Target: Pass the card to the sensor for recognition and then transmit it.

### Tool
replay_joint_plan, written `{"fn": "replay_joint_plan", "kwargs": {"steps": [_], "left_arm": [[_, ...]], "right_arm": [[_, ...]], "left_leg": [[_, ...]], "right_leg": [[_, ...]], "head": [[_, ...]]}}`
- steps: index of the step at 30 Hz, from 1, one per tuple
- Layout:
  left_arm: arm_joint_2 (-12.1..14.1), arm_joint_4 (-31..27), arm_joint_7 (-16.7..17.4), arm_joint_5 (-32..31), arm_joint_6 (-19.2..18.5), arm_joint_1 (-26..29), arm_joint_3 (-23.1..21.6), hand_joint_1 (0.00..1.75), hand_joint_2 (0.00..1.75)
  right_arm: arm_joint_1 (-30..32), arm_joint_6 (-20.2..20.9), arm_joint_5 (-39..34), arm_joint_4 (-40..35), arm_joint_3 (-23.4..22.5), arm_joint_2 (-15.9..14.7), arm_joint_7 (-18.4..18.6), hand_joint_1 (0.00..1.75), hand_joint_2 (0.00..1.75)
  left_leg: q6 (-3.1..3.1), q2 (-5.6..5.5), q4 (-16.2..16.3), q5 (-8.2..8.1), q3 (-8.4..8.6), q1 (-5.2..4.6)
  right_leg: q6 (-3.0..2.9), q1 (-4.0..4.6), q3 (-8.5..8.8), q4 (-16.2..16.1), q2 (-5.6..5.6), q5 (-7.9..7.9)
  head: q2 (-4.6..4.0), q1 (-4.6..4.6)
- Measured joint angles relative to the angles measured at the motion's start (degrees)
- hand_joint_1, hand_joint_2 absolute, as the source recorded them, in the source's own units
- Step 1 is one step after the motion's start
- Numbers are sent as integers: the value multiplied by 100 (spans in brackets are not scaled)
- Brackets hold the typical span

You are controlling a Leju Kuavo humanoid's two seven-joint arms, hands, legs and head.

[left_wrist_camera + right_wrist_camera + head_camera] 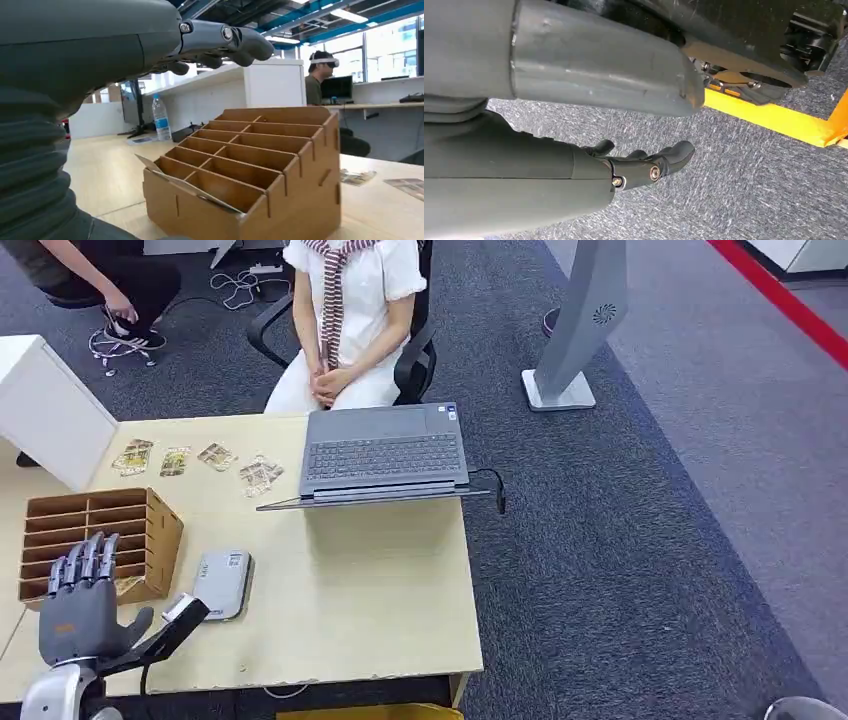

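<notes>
At the far left of the pale wooden table (380, 580) stands a white box-like block (45, 410), cut off by the picture's edge. Just in front of it sits the brown wooden slotted card rack (100, 540). In the left wrist view a thin card (185, 185) lies slanted in the rack's (260, 165) nearest compartment, its face not readable. The robot's left hand (85, 605) hovers over the table's near left corner, in front of the rack, fingers straight and apart, holding nothing; from the wrist camera the hand (220, 45) reaches out above the rack without touching it.

Beside the hand lies the small flat grey card sensor (222, 582), with a white label whose writing is too small to read; a dark part of the arm hides its near corner. Beyond the rack, a loose row of patterned picture cards (195, 462) lies on the table; their prints cannot be made out.

Further right stands an open grey laptop (385, 455), its screen standing up, tilted back toward the robot and seen edge-on. A seated person in white (350, 310) faces the table, head cut off.

The right hand (639, 165) hangs over grey carpet (734, 175), fingers loosely extended and parted, holding nothing.
</notes>
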Motion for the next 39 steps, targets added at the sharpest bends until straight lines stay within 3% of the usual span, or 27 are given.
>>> {"fn": "replay_joint_plan", "kwargs": {"steps": [9, 19, 39], "left_arm": [[-7, 225, 9, -18, 13, -62, 142, 0, 175], [7, 472, 53, -199, 356, -71, 470, 0, 175], [9, 695, -4, -256, 199, -190, 610, 0, 175]], "right_arm": [[-3, 7, 2, 0, 0, 0, 0, 0, 0], [-3, 42, 94, 0, 0, 0, -5, 0, 0], [-2, 92, 203, 0, 2, 2, -66, 0, 0]], "left_leg": [[0, -1, 0, 0, -2, 0], [0, -1, 0, 0, -1, 0], [0, -1, 0, 0, 0, 0]], "right_leg": [[0, 0, 0, 0, -1, -1], [0, 0, 0, 0, -1, -1], [0, 0, 0, 0, -1, 0]], "head": [[0, 0], [0, -2], [0, -2]]}}
